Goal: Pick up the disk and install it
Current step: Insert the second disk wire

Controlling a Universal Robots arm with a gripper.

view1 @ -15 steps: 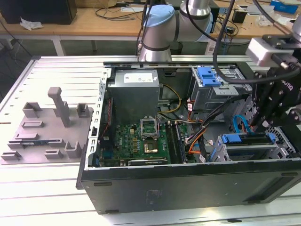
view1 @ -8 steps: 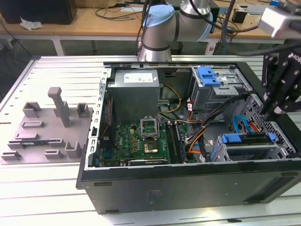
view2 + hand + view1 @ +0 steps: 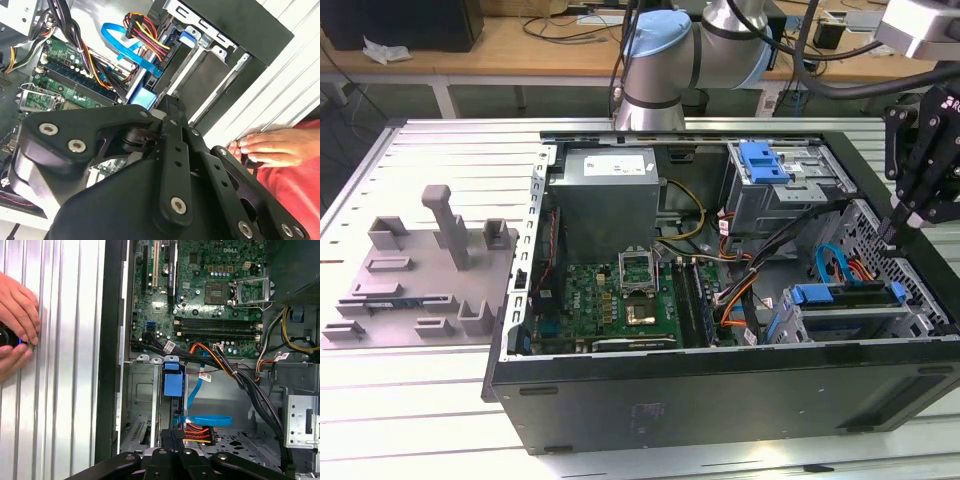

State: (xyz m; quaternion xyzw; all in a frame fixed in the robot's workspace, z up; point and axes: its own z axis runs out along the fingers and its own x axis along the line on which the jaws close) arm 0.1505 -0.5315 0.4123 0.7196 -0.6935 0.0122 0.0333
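Note:
The disk is in the drive cage. My gripper (image 3: 891, 233) hangs over the open computer case (image 3: 720, 390), at the side on the exterior view's right. Its black fingers are shut together with nothing between them, as both wrist views show (image 3: 172, 439) (image 3: 170, 106). Just below the tips is the metal drive cage (image 3: 142, 400) (image 3: 850, 322), with a small blue latch (image 3: 173, 385) (image 3: 144, 97) (image 3: 815, 294) on its top bar. A blue flat cable (image 3: 205, 420) and a red-yellow power plug (image 3: 197, 430) lie loose beside the cage.
A person's hand (image 3: 17, 322) (image 3: 270, 145) rests on the ribbed table beside the case, holding a small dark object. Inside the case are the green mainboard (image 3: 620, 300), a grey power supply (image 3: 610, 195) and cable bundles. A grey fixture plate (image 3: 415, 275) stands at the exterior view's left.

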